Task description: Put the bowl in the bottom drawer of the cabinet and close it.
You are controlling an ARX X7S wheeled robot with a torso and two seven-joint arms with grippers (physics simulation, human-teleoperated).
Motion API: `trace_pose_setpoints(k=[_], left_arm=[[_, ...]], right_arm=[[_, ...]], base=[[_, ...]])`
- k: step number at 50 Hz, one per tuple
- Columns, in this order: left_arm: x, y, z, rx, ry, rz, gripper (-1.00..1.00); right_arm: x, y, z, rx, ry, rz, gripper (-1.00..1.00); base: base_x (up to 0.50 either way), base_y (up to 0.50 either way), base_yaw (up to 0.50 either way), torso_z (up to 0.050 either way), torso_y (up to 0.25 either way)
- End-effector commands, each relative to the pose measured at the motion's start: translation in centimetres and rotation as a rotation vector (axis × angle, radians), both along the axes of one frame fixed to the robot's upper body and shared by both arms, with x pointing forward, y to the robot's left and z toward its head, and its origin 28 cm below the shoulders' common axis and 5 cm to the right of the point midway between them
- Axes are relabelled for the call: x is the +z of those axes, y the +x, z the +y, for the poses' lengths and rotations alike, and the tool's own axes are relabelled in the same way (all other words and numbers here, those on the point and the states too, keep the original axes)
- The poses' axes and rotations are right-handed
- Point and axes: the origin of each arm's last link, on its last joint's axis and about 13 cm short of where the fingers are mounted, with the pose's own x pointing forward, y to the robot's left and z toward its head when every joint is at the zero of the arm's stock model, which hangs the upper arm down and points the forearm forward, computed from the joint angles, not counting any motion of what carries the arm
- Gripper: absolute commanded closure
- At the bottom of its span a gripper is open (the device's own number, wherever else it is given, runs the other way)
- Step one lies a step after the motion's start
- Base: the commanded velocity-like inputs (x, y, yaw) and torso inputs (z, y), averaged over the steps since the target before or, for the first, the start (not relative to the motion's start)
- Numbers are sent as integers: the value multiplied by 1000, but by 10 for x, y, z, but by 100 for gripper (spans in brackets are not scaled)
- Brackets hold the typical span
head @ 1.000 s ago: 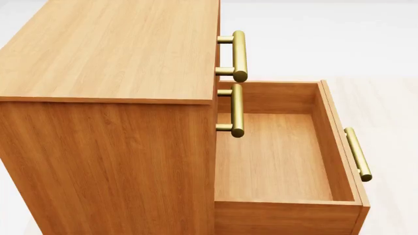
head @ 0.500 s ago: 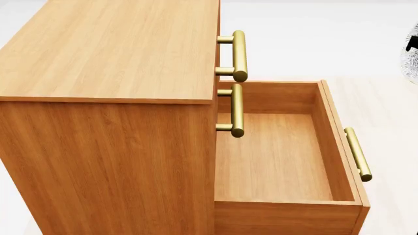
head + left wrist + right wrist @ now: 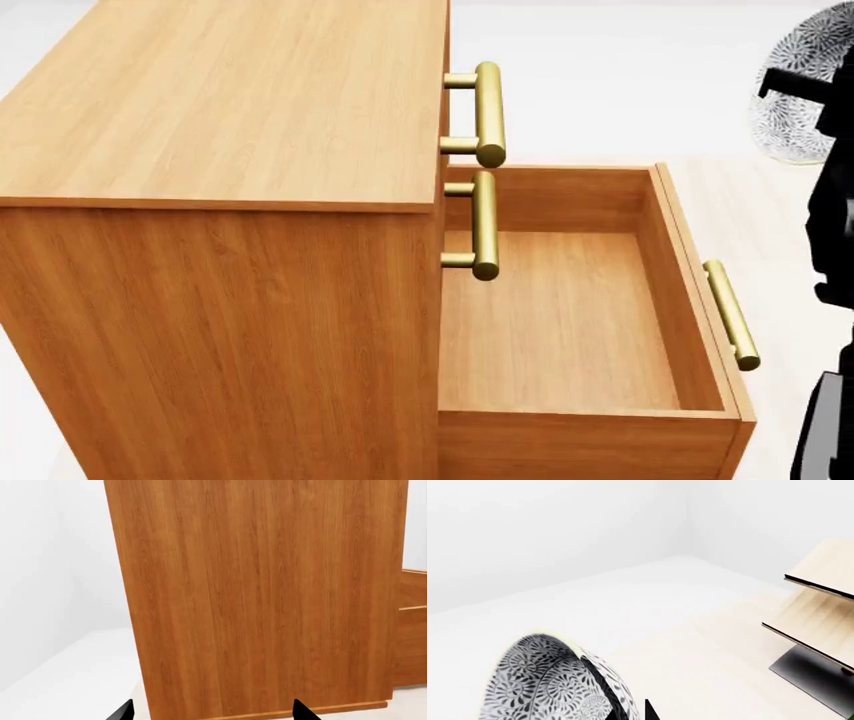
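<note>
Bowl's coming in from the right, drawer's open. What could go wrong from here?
1. The right gripper pinches the bowl by its rim only, tilted; it may slip before reaching the bottom drawer.
2. The bowl sits beyond the drawer front with its brass handle; a low approach could clip either.
3. The middle handle overhangs the drawer's back, so a deep placement might hit it.

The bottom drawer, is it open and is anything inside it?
Open and empty: the bottom drawer sticks out from the cabinet, showing only bare wood inside.
</note>
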Motion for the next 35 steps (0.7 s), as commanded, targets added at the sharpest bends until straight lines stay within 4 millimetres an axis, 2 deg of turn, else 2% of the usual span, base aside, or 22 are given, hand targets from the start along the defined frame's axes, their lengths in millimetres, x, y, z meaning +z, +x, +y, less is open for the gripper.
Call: trace_pose_setpoints(k=[1,13,35], left_arm=[[0,0,0,0,1,0,-100],[0,0,0,-1,-3,-1,-100],[0,0,1,-2,-10,-2,-100]], right_arm=[[5,8,11,52,-24,2,100],[4,12,29,109,-49,15,100],[-5,22,48,171,-37,60,100]], base=[[0,0,0,0,0],[0,0,0,0,0],[0,0,0,0,0]])
